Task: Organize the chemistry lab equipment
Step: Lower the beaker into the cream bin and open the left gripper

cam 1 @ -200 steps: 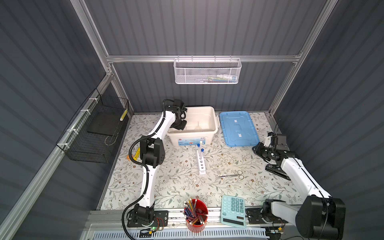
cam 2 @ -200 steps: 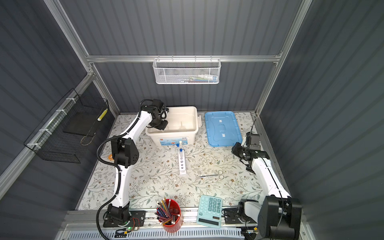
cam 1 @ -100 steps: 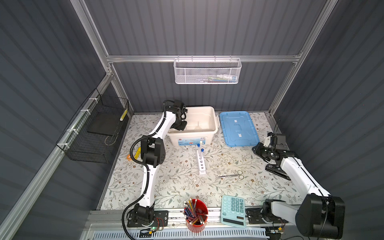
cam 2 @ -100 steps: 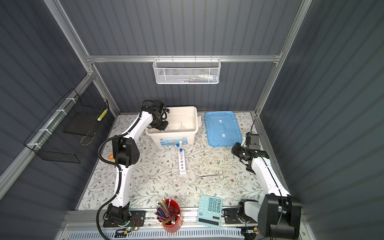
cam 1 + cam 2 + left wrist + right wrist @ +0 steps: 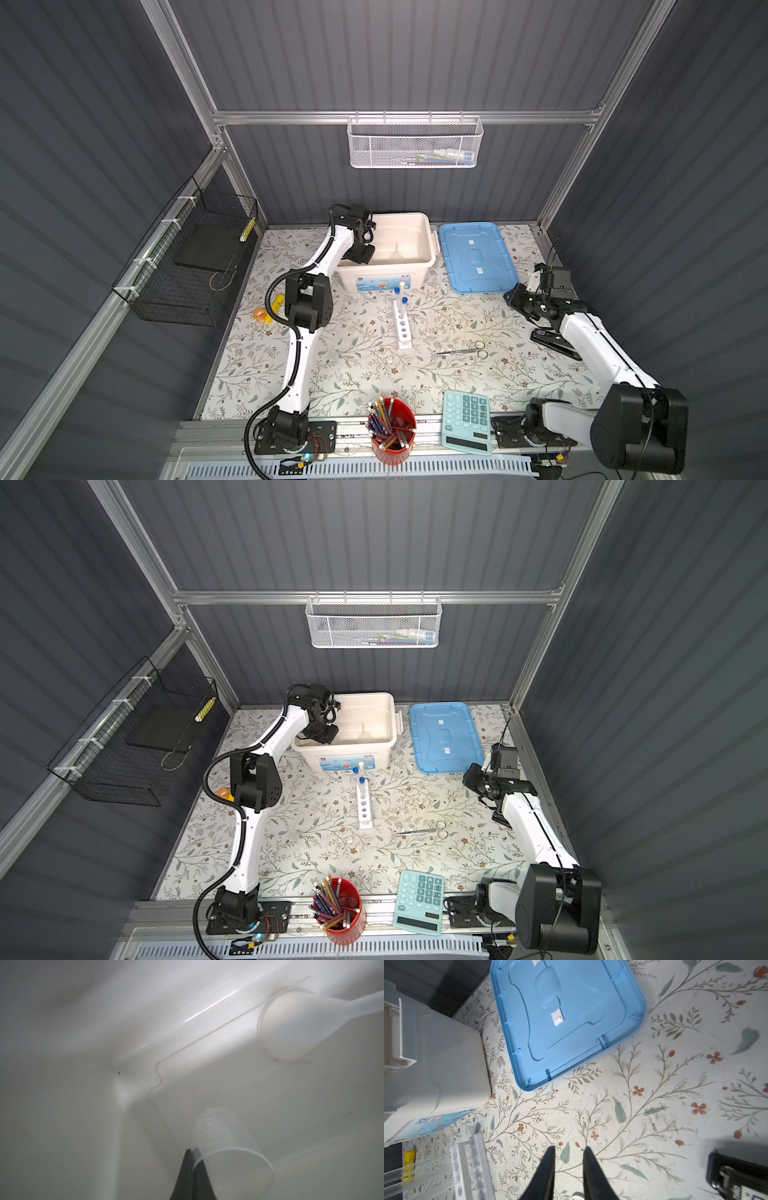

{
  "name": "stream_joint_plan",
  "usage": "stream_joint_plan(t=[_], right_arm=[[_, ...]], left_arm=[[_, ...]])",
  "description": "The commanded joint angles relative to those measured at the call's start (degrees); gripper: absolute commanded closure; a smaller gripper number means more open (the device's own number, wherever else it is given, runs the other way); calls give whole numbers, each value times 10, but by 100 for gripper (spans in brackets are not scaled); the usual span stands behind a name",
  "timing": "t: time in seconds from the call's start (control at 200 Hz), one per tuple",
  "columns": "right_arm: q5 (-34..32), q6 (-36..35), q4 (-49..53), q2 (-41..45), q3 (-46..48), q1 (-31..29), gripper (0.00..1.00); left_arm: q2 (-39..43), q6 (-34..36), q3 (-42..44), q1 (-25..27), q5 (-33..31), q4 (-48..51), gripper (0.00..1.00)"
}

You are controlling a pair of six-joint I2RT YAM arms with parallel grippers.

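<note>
My left gripper (image 5: 192,1150) reaches down into the white bin (image 5: 424,232) and is shut on the rim of a small clear graduated cup (image 5: 226,1142), which hangs tilted above the bin floor. A clear funnel (image 5: 291,1026) lies on that floor beyond it. The white rack (image 5: 402,328) stands mid-table with two blue-capped test tubes (image 5: 400,293) in its far end. The silver scissors-like tool (image 5: 461,351) lies to the right of the rack. My right gripper (image 5: 569,1150) hovers nearly shut over bare mat near the blue lid (image 5: 571,1022), holding nothing.
A red cup of pencils (image 5: 392,428) and a teal calculator (image 5: 465,419) sit at the front edge. A black stapler-like object (image 5: 555,341) lies by the right arm. A small orange and yellow item (image 5: 262,313) lies at the left edge. Wire baskets hang on the walls.
</note>
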State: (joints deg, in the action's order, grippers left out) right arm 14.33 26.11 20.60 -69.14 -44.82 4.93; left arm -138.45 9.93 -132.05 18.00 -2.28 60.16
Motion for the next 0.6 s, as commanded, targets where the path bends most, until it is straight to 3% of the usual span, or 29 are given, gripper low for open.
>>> stream_joint_plan(t=[0.0,0.595], right_arm=[[-4,0,-6,-7,0,-3,74],[-2,0,-10,-23,-5,-3,74]], left_arm=[[-6,7,-7,-3,8,1,100],[-14,12,-17,-4,6,2,98]])
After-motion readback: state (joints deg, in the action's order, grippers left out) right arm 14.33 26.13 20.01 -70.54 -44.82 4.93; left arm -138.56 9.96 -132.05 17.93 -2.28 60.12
